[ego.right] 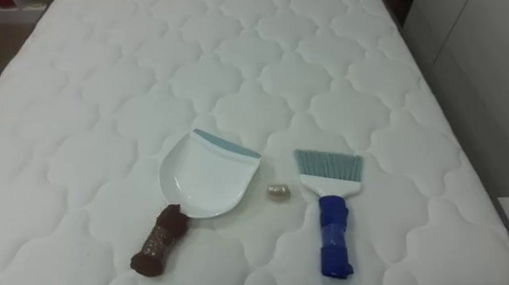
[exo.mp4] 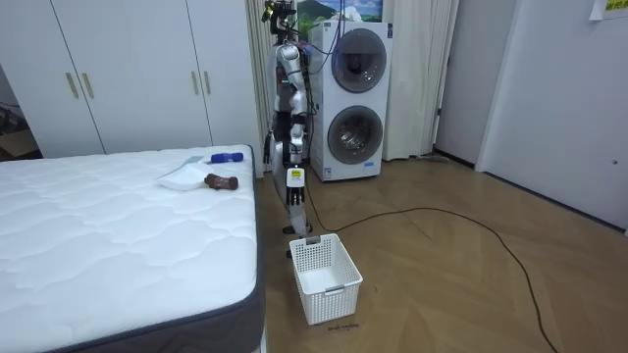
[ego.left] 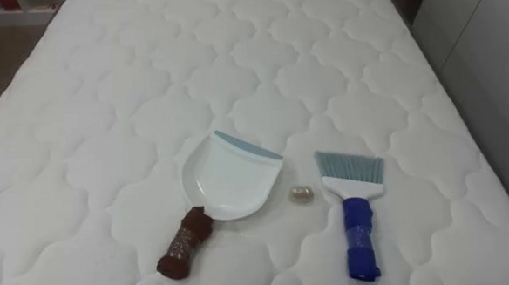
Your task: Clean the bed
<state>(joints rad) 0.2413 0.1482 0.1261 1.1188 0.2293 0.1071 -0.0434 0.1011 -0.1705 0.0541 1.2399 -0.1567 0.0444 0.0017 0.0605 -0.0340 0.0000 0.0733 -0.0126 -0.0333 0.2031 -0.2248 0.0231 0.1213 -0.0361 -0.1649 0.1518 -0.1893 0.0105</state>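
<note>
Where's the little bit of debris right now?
In the left eye view the debris lies on the mattress, between the dustpan at left and the brush at right.

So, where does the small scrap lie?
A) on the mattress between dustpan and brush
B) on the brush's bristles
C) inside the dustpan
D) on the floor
A: the scrap lies on the bare mattress between the dustpan and the brush, touching neither.

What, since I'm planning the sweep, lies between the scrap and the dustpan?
Nothing visible: bare mattress alone separates the scrap from the dustpan. The scrap lies beside the dustpan's right side, though, not before its lip, with the brush on its other side.
</note>
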